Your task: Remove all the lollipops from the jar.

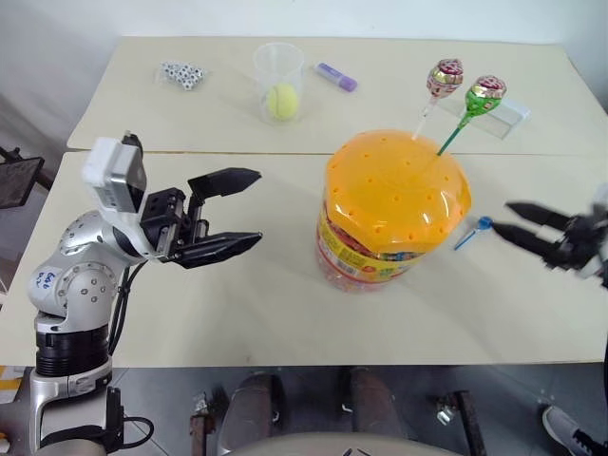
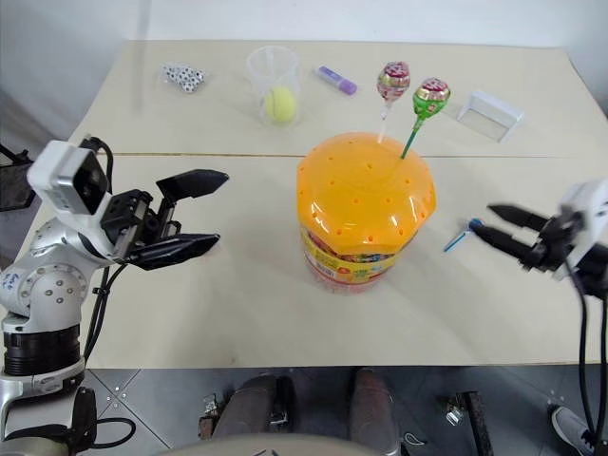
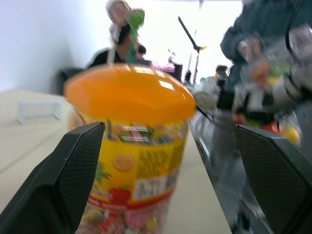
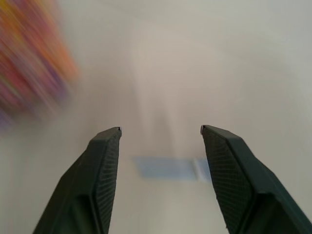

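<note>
Orange-lidded jar [image 1: 394,211] stands mid-tabletop [image 1: 237,313], two lollipops [image 1: 465,103] planted in its lid holes.
Blue lollipop [image 2: 460,237] lies beside it, just off the parted right fingers [image 2: 486,222], apparently released; left fingers [image 1: 249,211] gape wide, empty.

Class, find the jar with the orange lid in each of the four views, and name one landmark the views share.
Left eye: jar centre-right.
Right eye: jar centre.
Left wrist: jar centre-left, between the fingers.
Right wrist: a blur at the upper left, probably the jar.
Shared landmark: the tabletop.
</note>
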You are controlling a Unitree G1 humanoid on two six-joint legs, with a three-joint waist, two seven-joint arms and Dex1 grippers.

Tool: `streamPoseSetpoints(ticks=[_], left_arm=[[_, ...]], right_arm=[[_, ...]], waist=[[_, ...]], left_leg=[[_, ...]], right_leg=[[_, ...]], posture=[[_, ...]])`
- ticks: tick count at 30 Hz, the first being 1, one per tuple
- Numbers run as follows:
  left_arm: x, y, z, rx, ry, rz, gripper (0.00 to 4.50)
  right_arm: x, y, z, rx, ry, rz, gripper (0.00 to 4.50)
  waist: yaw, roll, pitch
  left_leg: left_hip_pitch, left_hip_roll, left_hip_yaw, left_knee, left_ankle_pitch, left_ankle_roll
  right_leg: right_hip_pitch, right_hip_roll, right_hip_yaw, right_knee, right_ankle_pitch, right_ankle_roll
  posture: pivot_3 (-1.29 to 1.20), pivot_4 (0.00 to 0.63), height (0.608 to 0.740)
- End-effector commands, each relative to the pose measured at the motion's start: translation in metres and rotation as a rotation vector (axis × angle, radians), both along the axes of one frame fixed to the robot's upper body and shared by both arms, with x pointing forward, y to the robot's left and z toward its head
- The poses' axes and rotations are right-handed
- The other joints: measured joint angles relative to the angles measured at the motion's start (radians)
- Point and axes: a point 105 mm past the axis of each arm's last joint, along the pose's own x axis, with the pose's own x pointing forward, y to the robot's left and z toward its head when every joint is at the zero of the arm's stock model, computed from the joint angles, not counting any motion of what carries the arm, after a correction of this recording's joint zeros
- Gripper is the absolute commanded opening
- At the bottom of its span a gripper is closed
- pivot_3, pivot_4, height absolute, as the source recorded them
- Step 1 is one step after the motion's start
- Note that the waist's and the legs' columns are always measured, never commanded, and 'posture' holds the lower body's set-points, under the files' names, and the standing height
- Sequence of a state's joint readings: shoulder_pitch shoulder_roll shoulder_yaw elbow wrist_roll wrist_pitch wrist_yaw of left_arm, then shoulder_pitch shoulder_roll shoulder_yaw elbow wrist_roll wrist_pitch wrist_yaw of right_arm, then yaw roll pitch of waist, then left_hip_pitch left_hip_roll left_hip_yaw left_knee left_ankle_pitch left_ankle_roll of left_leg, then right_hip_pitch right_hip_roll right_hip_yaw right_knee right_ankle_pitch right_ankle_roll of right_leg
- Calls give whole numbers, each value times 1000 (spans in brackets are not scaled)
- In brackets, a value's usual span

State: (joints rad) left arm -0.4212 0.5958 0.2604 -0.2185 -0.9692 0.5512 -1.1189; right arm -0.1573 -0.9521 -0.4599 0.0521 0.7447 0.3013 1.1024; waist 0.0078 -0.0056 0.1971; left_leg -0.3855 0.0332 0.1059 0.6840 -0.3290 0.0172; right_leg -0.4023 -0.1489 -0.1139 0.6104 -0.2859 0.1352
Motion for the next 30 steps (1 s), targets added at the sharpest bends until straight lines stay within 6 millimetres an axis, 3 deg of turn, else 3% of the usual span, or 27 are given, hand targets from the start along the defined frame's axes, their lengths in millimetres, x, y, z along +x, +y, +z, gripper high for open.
streamPoseSetpoints(ticks=[1,8,15,18,24,28,30], left_arm=[[1,10,17,-110,3,24,4500],[9,10,22,-172,29,20,4500],[10,6,27,-194,19,-2,4500],[9,4,27,-197,17,-16,4500],[10,3,29,-212,12,-29,4500],[9,2,31,-224,9,-48,4500],[10,0,30,-218,4,-65,4500]], right_arm=[[-20,33,55,84,-161,115,2546],[-22,96,89,119,-267,284,2546],[-20,119,89,87,-229,381,2546],[-20,121,84,79,-215,402,1922],[-17,118,87,98,-227,393,29],[-19,111,89,115,-246,377,29],[-22,101,100,194,-255,355,29]], waist=[[6,0,0],[17,-1,0],[18,-1,0],[16,-1,0],[16,-1,0],[16,-1,0],[17,-1,0]], left_leg=[[0,0,-1,0,0,0],[-1,-1,-1,1,0,0],[-3,-1,2,1,0,0],[-3,-1,3,1,0,0],[-3,-1,4,1,0,0],[-3,-1,3,1,0,0],[-3,-1,3,1,0,0]], right_leg=[[0,0,0,0,0,0],[1,0,0,-1,0,0],[0,0,-4,0,0,0],[0,0,-4,0,0,0],[0,0,-4,0,0,0],[0,0,-4,0,0,0],[0,0,-4,0,0,0]], posture=[[0,150,740],[0,150,740],[0,150,740],[0,150,740],[0,150,740],[0,150,740],[0,150,740]])
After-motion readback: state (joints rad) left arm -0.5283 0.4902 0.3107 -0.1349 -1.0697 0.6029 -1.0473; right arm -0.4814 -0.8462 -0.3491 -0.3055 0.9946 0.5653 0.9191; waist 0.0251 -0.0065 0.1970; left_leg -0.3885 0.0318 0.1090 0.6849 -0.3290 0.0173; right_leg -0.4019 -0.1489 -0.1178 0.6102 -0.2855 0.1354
